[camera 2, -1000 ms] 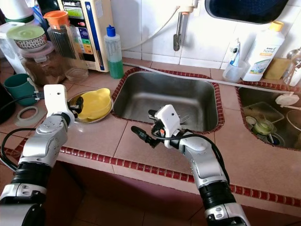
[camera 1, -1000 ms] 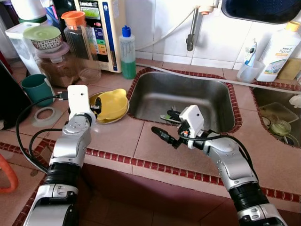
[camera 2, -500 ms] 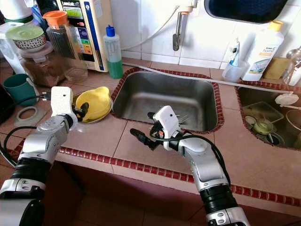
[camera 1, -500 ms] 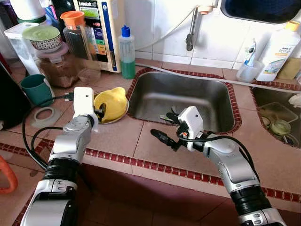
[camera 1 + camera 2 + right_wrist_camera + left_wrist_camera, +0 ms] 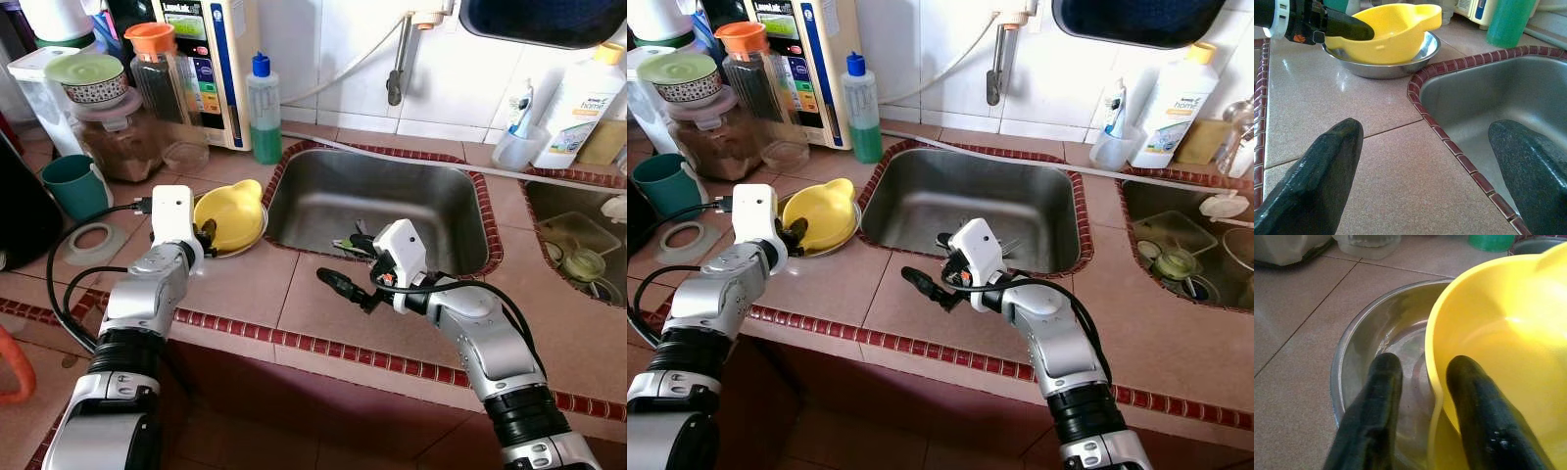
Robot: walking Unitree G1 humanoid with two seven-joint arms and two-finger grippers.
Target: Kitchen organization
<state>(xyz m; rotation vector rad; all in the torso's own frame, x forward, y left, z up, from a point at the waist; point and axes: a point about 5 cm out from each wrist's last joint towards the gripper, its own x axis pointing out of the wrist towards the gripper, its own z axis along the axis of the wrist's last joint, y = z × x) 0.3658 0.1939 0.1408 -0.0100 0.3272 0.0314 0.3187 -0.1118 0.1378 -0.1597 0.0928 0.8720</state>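
A yellow plastic bowl (image 5: 231, 212) sits tilted inside a shallow steel bowl (image 5: 258, 231) on the tiled counter, left of the sink (image 5: 392, 201). My left gripper (image 5: 206, 233) is at the yellow bowl's near rim and open around it. In the left wrist view one finger lies inside the yellow bowl (image 5: 1498, 347) and the other outside it, over the steel bowl (image 5: 1366, 328). My right gripper (image 5: 343, 262) hovers open above the counter at the sink's front left corner, holding nothing. The right wrist view shows its fingers (image 5: 1327, 161) spread wide, facing the yellow bowl (image 5: 1396, 29).
Some utensils (image 5: 355, 235) lie in the sink. A green soap bottle (image 5: 265, 108), a water purifier (image 5: 211, 59), jars (image 5: 122, 137) and a teal mug (image 5: 73, 181) crowd the back left. A white detergent bottle (image 5: 588, 98) and a second basin (image 5: 578, 245) are on the right.
My left gripper tipped the yellow bowl up from lying flat in the steel bowl, then eased it slightly back down. The right arm has barely moved.
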